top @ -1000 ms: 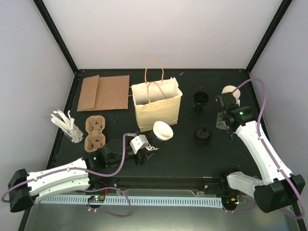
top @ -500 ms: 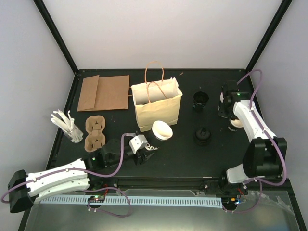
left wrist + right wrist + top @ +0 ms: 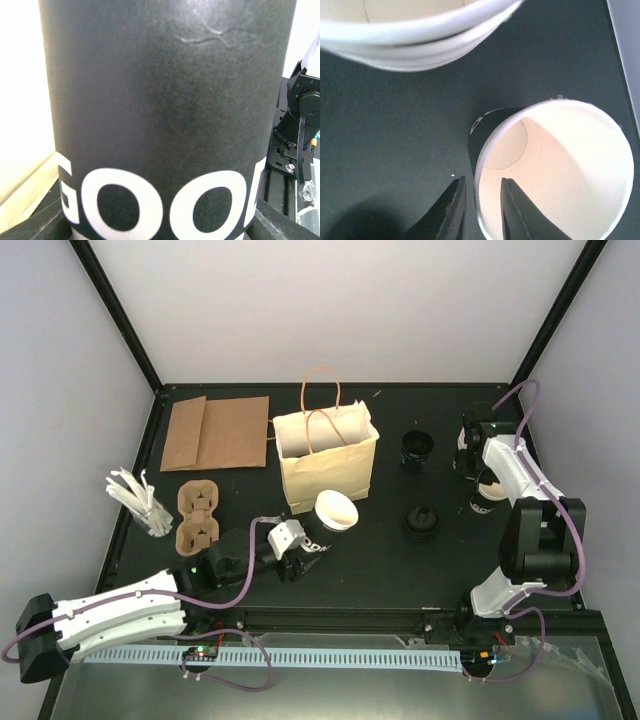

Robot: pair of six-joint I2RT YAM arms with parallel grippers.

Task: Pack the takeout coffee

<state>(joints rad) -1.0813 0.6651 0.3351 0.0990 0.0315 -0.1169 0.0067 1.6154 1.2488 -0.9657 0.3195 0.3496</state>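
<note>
A takeout coffee cup (image 3: 337, 510), black outside with white lettering and cream inside, tilts against the foot of the cream paper bag (image 3: 325, 455). My left gripper (image 3: 310, 540) is closed round its body. The cup's black wall (image 3: 165, 115) fills the left wrist view, with the fingertips showing at the bottom corners. A second cup (image 3: 487, 491) (image 3: 555, 170) stands upright at the right side of the table. My right gripper (image 3: 482, 179) hangs over this cup's rim with one finger outside and one inside. The jaws are slightly apart and clear of the rim.
A stack of cups (image 3: 410, 35) stands just behind the right gripper. Two piles of black lids (image 3: 415, 447) (image 3: 421, 523) sit between the bag and the right arm. A flat brown bag (image 3: 215, 432), a cardboard carrier (image 3: 198, 515) and white sticks (image 3: 140, 500) lie at the left.
The right arm swung to the table's right edge and set a cup down upright, and its jaws have parted a little. The left gripper and its cup shifted slightly left.
</note>
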